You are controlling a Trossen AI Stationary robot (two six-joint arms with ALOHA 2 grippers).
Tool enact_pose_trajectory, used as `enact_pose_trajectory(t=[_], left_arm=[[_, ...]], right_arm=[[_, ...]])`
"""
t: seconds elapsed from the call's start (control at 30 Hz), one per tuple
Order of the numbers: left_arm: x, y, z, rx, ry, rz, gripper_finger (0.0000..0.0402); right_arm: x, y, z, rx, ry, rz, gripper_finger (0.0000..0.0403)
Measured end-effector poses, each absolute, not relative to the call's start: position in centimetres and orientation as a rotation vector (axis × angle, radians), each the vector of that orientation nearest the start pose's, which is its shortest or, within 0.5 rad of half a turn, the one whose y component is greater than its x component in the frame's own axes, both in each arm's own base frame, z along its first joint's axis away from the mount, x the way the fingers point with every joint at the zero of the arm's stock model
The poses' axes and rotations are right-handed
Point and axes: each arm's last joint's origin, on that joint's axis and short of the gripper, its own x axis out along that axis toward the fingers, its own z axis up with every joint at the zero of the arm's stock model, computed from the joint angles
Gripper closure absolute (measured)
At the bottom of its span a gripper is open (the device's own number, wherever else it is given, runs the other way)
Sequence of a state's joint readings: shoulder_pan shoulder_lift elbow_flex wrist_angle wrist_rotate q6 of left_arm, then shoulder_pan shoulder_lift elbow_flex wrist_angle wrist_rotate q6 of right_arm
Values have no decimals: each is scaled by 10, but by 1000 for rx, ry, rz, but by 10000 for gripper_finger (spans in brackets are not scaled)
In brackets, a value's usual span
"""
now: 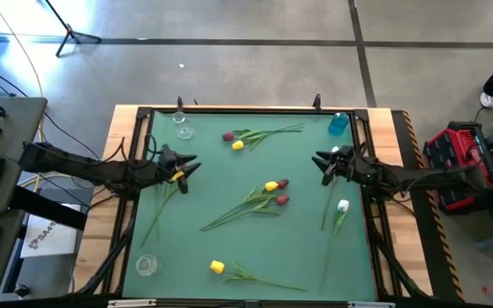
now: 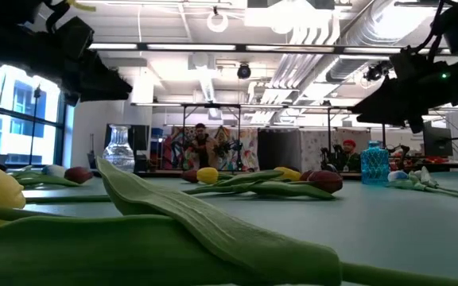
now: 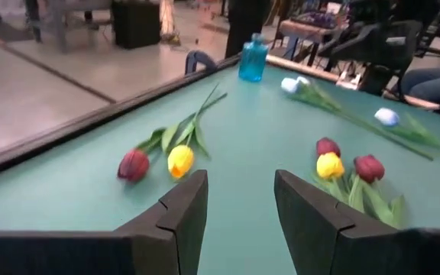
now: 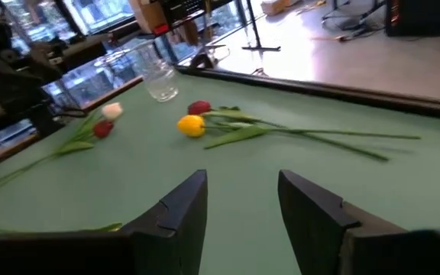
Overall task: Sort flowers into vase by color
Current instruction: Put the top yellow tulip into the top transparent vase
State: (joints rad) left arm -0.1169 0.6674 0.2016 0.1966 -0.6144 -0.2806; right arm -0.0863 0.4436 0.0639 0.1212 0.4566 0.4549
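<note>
A green felt-like mat covers the wood-framed table, with an open workshop behind it; the blue vase, ribbed and translucent, stands at a far corner and serves as the reference here.

The right gripper hangs just in front of the blue vase, fingers spread wide with nothing between them; the left gripper is well across the mat from the vase, likewise spread and empty (the yellow seen there is a tag on the gripper itself, not a tulip head).

The flowers are loose on the mat, none in a vase; a red-and-yellow pair lies level with the blue vase towards the clear vase; a mixed cluster sits mid-mat; a white tulip lies nearer than the vase, past the right gripper; a lone yellow tulip and a second glass are farthest from it.

The heads are small and matte, the stems thin and wiry with narrow leaves; pinching a stem looks easier than gripping a head.
</note>
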Motion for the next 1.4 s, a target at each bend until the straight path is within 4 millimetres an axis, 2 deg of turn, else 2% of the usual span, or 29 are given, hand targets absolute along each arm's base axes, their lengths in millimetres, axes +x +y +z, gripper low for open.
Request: enact_pose_trajectory(t=[0.23,0.47,0.63,0.8,0.97,1.23,1.33,1.4], left_arm=[[160,-1,193,-111,106,515,259],[176,9,191,-106,51,505,259],[186,23,186,-99,31,473,259],[198,35,181,-99,71,447,259],[212,39,178,-30,127,444,259],[225,41,171,-12,178,468,259],[227,41,165,-50,202,473,259],[228,42,160,-79,216,477,259]], right_arm=[[132,-22,149,458,200,-523,254],[141,-22,139,515,268,-513,254],[162,-24,157,451,299,-507,254],[196,-32,180,241,403,-556,254],[236,-58,188,132,558,-552,254],[313,-127,195,76,791,-316,254],[337,-150,189,35,946,-276,254],[346,-164,183,-5,1081,-263,254]])
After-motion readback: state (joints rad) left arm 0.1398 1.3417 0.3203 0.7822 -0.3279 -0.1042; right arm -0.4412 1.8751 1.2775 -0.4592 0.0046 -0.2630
